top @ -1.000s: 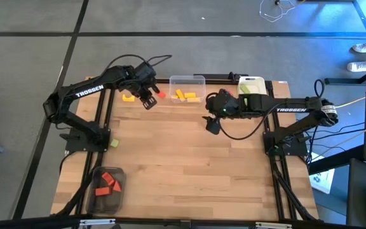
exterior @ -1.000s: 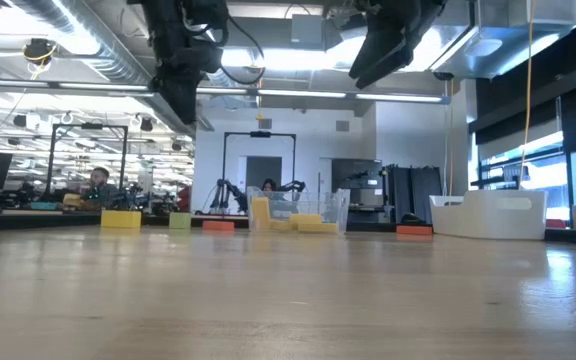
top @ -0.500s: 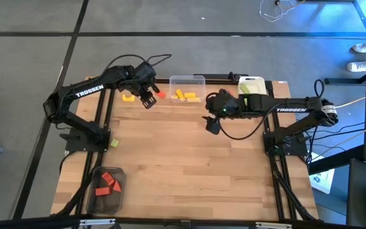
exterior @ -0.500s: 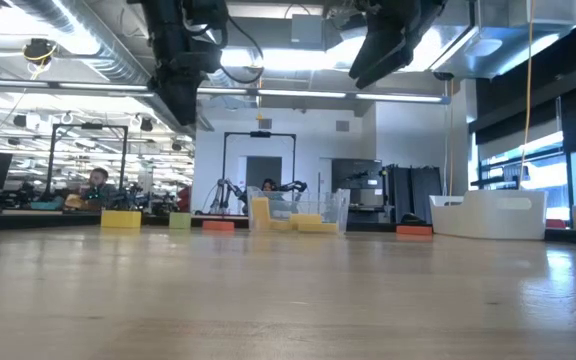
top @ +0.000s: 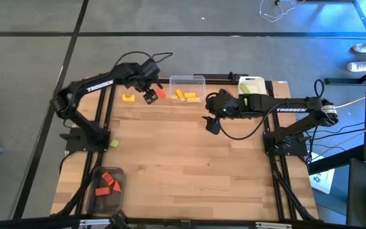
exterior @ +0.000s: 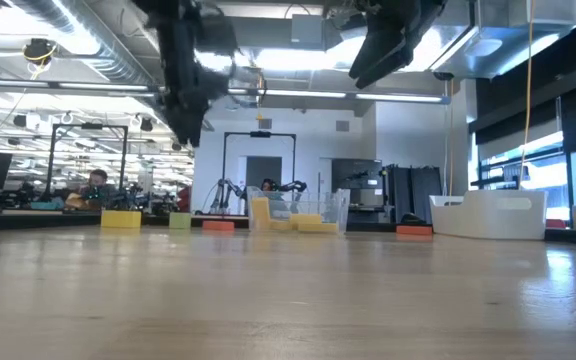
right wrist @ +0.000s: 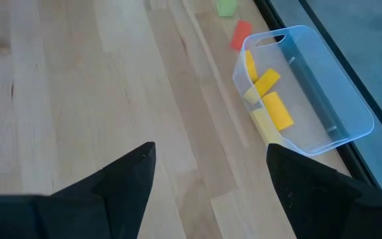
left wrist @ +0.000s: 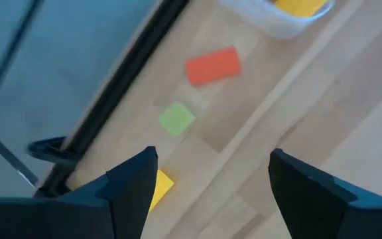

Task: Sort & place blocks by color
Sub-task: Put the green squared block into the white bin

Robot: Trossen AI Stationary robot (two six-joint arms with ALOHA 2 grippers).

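1. Near left corner of the wooden table [top: 189,165]: a dark grey plastic container [top: 91,196] holding several red blocks [top: 107,183].
2. Left edge, mid-table: one small light green cube [top: 114,144], alone, well apart from the rest.
3. Far left edge: a yellow arch-shaped block [top: 128,97] lies on the wood. The left gripper [top: 150,97] hangs above the table between it and a flat red block [left wrist: 212,65]; fingers spread apart, nothing between them. Its wrist view also shows a small green cube [left wrist: 177,119] beside the red block.
4. Far edge, centre: a clear rectangular tub [top: 186,81] with yellow bar blocks [top: 187,96] inside, three or four; hard to count from above.
5. Right of centre: the right gripper [top: 212,124] hovers over bare wood, near the tub; fingers parted and empty.
6. Far right: a white-rimmed container [top: 251,80] with light green contents [top: 251,87], partly hidden by the right arm; the shapes are unclear.
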